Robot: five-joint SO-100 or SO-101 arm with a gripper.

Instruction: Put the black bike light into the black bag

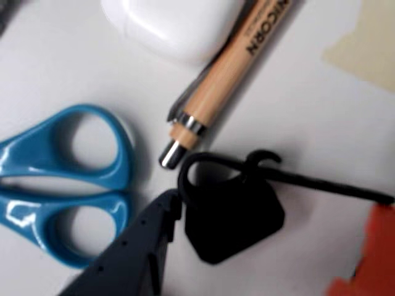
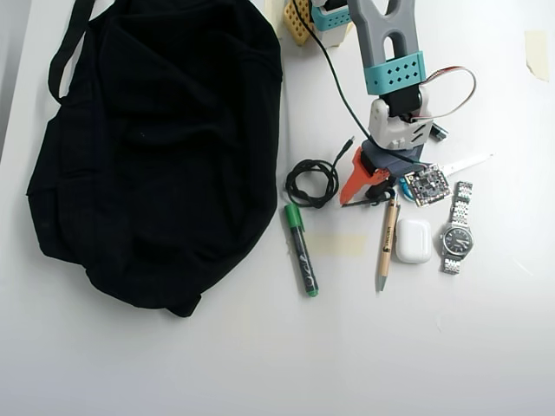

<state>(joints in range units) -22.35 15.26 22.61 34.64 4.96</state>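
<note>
The black bike light (image 1: 237, 213) is a small black lump with a thin strap tail running right; it lies on the white table below the wooden pen. My gripper (image 1: 271, 231) is open around it. The dark grey finger (image 1: 133, 256) touches its left edge and the orange finger (image 1: 370, 259) stands apart on its right. In the overhead view the gripper (image 2: 371, 186) is low over the light (image 2: 378, 193), right of the large black bag (image 2: 156, 147), which lies slumped at the left with its strap at the top left.
Blue scissors (image 1: 62, 185), a wooden pen (image 1: 228, 80) and a white earbud case (image 1: 173, 21) crowd the light. In the overhead view a coiled black cable (image 2: 312, 182), green marker (image 2: 301, 250), circuit board (image 2: 427, 184) and watch (image 2: 456, 236) lie nearby.
</note>
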